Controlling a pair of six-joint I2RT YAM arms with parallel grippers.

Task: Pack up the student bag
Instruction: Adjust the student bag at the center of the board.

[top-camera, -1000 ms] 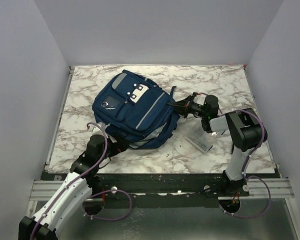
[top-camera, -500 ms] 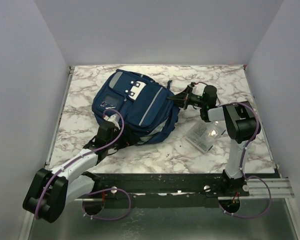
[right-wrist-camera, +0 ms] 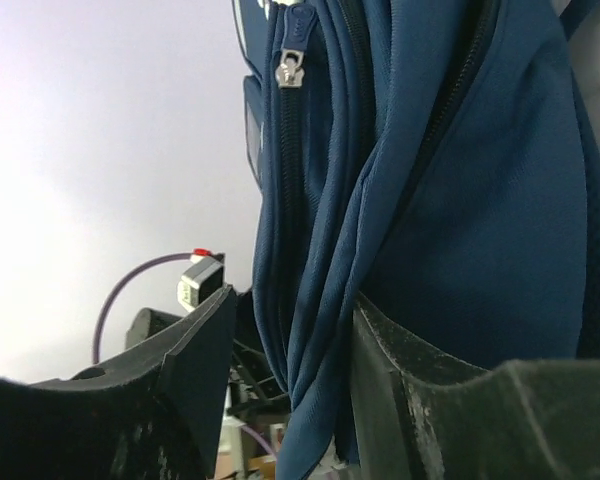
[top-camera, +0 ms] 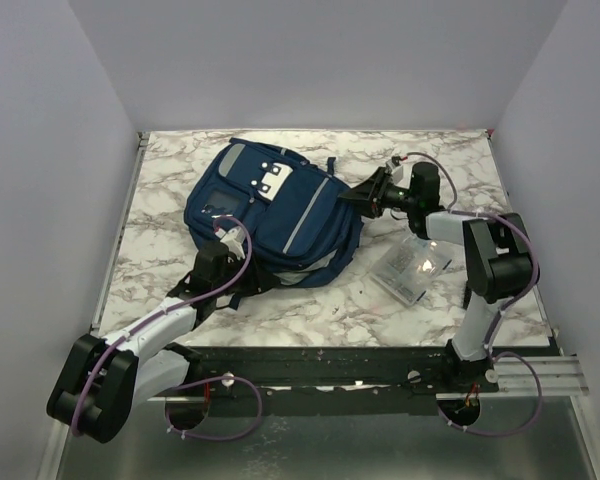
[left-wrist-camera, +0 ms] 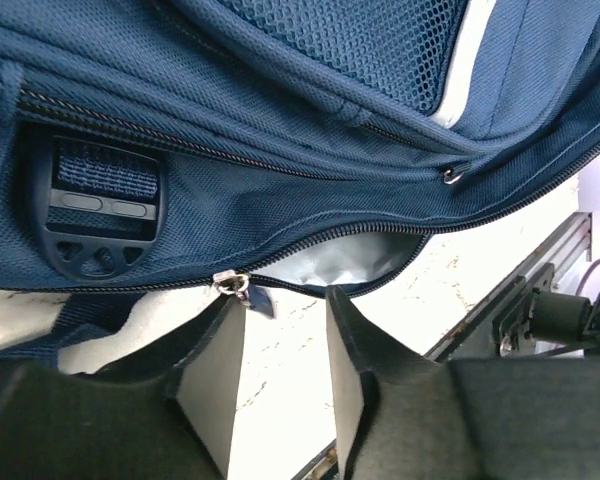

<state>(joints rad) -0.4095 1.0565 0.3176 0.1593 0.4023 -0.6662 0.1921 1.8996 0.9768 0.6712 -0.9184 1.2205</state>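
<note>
Pale lavender walls on three sides of a white-and-grey marbled table top (top-camera: 160,190). Bears, left of centre and toward the far edge, a large navy blue fabric backpack (top-camera: 270,215) with pale grey trim stripes, white buckle clips and front pockets, lying front-up, dark straps at its right side. Reaching from the left base to the near edge of the bag: white-and-black left arm (top-camera: 150,335), purple cable along it. Reaching to the bag's right side, by the straps: black-and-white right arm (top-camera: 490,260). On the marble just beside the bag's right near corner: flat clear plastic pouch (top-camera: 408,268), contents too small to tell. Left gripper (left-wrist-camera: 286,297), seen from its wrist: jaws part-way apart, gripping nothing, bare marble showing in the gap. Points at the bag's main zip, partly undone there over pale grey lining (left-wrist-camera: 350,262). Right gripper (right-wrist-camera: 295,296), seen from its wrist: jaws part-way apart around a hanging fold of the blue fabric, a clear gap on one side, so no pinch. Up under a seam, above the left fingers: black plastic strap buckle (left-wrist-camera: 100,215) on blue webbing. Just past one left fingertip, touching or nearly so: small silver zip pull (left-wrist-camera: 242,288). Higher on the fold in the right wrist view: second small metal zip pull (right-wrist-camera: 290,68) on a closed zip.
</note>
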